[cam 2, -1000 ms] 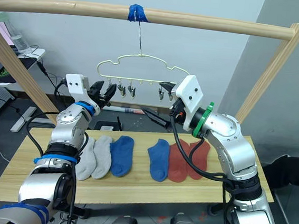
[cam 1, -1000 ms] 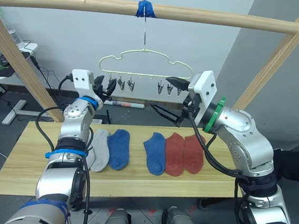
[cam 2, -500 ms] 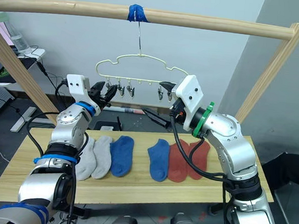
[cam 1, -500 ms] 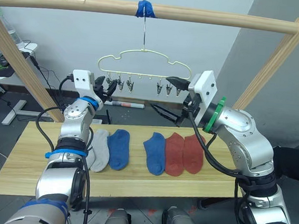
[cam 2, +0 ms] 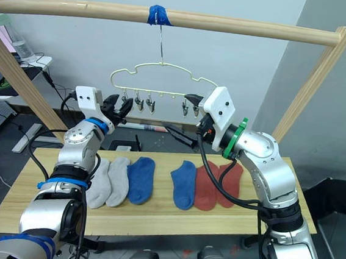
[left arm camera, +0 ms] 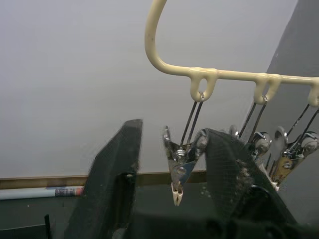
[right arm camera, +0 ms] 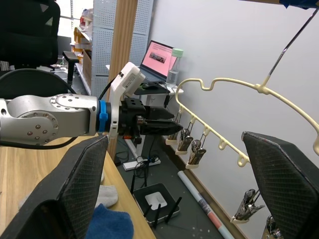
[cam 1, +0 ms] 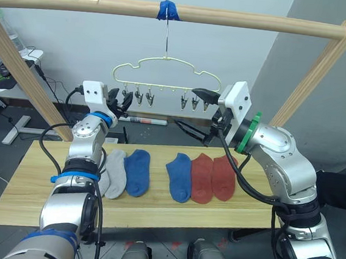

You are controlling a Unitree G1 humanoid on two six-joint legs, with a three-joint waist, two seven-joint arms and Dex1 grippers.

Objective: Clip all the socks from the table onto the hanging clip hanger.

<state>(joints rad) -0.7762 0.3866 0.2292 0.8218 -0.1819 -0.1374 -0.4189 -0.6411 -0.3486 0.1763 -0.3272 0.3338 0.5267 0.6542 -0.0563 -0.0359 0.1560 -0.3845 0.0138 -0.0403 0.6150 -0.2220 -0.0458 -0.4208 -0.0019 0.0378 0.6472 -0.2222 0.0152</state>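
Hanging from its long hook, thin pale-yellow cloud-outlined clip hanger [cam 1: 166, 74], left end effector [left arm camera: 172, 199] now spread around its endmost metal clip [left arm camera: 180, 167], right end effector [cam 1: 198, 110] spread beside it, knit socks [cam 1: 175, 174] on plank worktop [cam 1: 25, 195] below.

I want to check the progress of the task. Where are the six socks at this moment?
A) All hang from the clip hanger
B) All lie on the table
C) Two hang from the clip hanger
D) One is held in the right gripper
B: the six socks lie in a row on the table, and the clip hanger carries only bare clips.
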